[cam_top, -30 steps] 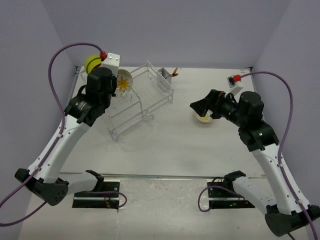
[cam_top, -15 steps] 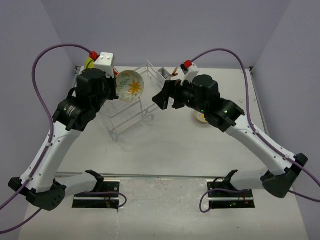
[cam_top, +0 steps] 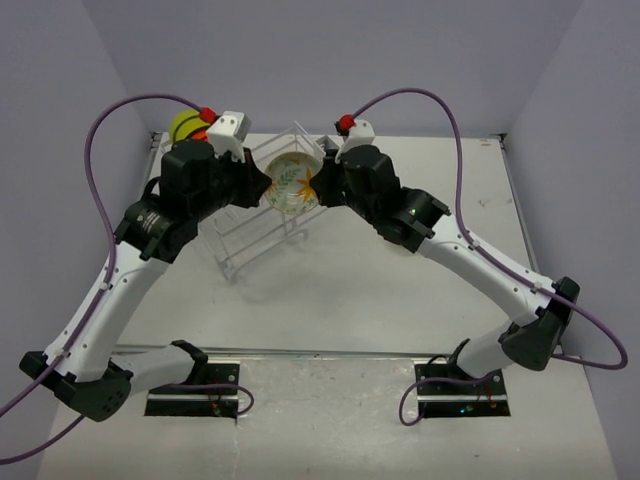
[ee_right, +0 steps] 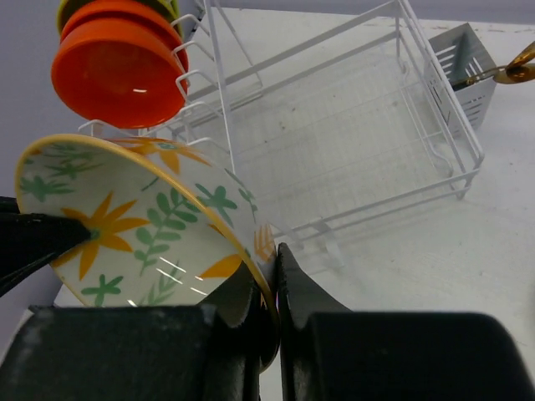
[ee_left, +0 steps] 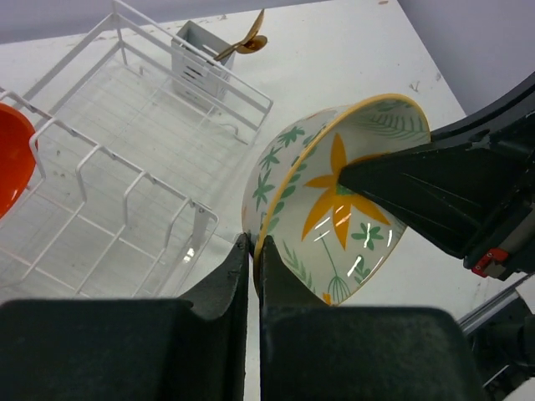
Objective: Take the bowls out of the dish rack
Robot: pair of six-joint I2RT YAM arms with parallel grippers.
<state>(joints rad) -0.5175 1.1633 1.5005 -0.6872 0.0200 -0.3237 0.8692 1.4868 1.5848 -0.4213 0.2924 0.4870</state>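
The cream bowl (cam_top: 290, 183) with orange flowers and green leaves hangs in the air above the white dish rack (cam_top: 262, 232). My left gripper (cam_top: 264, 186) is shut on its left rim, and my right gripper (cam_top: 318, 184) is shut on the opposite rim. The left wrist view shows the left gripper (ee_left: 253, 249) pinching the bowl (ee_left: 334, 209). In the right wrist view the right gripper (ee_right: 275, 257) clamps the rim of the bowl (ee_right: 142, 221). Two orange bowls (ee_right: 117, 71) stand on edge in the rack (ee_right: 351, 125), and a lime-green bowl (cam_top: 183, 125) stands behind them.
A grey cutlery basket (ee_left: 201, 63) hangs on the rack's far end with a golden spoon (ee_left: 244, 42) in it. Purple walls close in the table on three sides. Both arm bases sit at the near edge.
My right arm swung left from the table's right side to the bowl and shut on its rim. My left gripper carried the bowl out over the rack, toward the middle.
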